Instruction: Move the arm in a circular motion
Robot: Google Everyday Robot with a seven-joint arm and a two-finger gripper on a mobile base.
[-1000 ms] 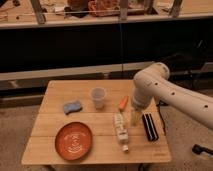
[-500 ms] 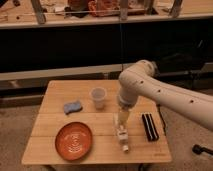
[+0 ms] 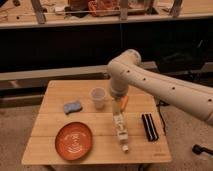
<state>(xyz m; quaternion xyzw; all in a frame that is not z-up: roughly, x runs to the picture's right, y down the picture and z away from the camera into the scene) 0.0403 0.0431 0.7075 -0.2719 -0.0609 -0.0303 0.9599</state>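
**Arm bent over the middle of the table**

Arm (image 3: 150,82) segments are thick, cream-white tubes joined by rounded bends, and small dark dots run along the long section that reaches in from the right edge of the view. That section rises leftward to a bulbous elbow above the far side of the table (image 3: 55,97), where the limb turns and drops straight down. Below the last white cylinder hangs the slim, yellowish gripper (image 3: 117,106), pointing down over the table's centre, just right of a pale translucent cup (image 3: 98,98). Whether its jaws are spread or pressed together cannot be told.

On the light wooden slats, a blue sponge (image 3: 73,107) lies left of the cup. An orange plate (image 3: 73,141) with a pale swirl pattern sits near the front left corner. A pale bottle (image 3: 120,131) lies on its side just in front of the gripper, its length running toward the front edge. A small orange object (image 3: 125,103) shows just right of the gripper tip. A black rectangular object (image 3: 149,127) lies near the right edge. Behind the table runs a dark shelf unit with clutter on top.
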